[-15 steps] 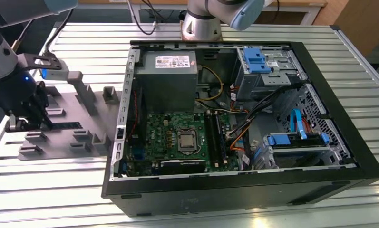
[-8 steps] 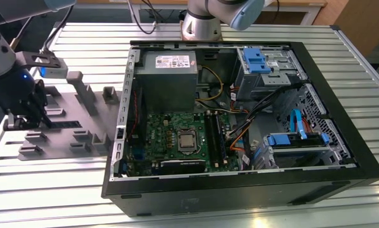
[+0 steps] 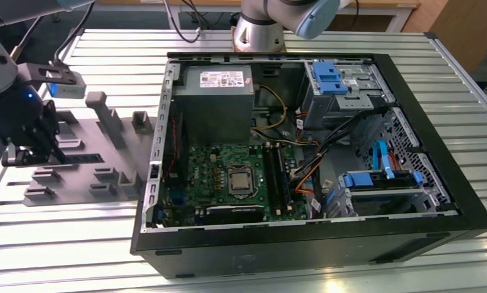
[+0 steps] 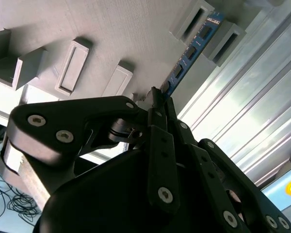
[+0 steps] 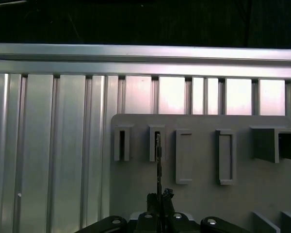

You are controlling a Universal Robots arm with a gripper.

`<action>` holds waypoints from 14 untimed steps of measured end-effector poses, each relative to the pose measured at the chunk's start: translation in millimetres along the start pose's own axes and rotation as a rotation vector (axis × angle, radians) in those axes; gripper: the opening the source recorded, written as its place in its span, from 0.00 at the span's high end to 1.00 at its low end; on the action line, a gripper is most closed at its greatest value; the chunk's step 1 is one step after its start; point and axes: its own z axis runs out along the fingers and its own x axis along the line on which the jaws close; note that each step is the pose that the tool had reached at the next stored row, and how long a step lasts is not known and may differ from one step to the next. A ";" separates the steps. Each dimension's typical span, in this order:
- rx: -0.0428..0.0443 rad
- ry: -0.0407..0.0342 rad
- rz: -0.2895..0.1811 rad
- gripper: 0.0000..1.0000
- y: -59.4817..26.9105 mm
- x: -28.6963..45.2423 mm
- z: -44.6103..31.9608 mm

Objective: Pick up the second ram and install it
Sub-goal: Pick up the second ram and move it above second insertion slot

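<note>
Two black fingers (image 4: 161,141) of the gripper (image 4: 157,99) sit drawn in narrow, pinched on the near end of the second ram (image 4: 190,50); that is how I read it in the second wrist view. From the fingertips the blue-green strip with its row of dark chips runs away over the grey holder plate (image 4: 102,29). Its far end lies between two raised grey blocks (image 4: 227,42) at the plate's edge. I cannot tell whether the strip is clear of those blocks or seated between them.

In the first wrist view I see the ram edge-on, a thin dark line running from the fingertips to one of the slotted holders (image 5: 153,131). Beyond the plate lie the aluminium slats of the table (image 5: 53,145).

In the exterior view the gripper hangs over the plate at the exterior view's left, with the open computer case (image 3: 308,244) well apart toward the exterior view's right. Inside it the motherboard (image 3: 219,168) lies flat, its long black slots (image 3: 274,177) beside the processor socket (image 3: 241,180). Farthest back, the arm's base (image 3: 258,33) stands on the table behind the case.
</note>
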 end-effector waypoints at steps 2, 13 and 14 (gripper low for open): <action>-0.0001 0.0001 0.000 0.86 0.0 0.0 -1.3; 0.0000 0.0000 0.000 0.86 0.2 0.0 -8.3; 0.0000 0.0000 0.000 0.86 0.2 0.0 -8.9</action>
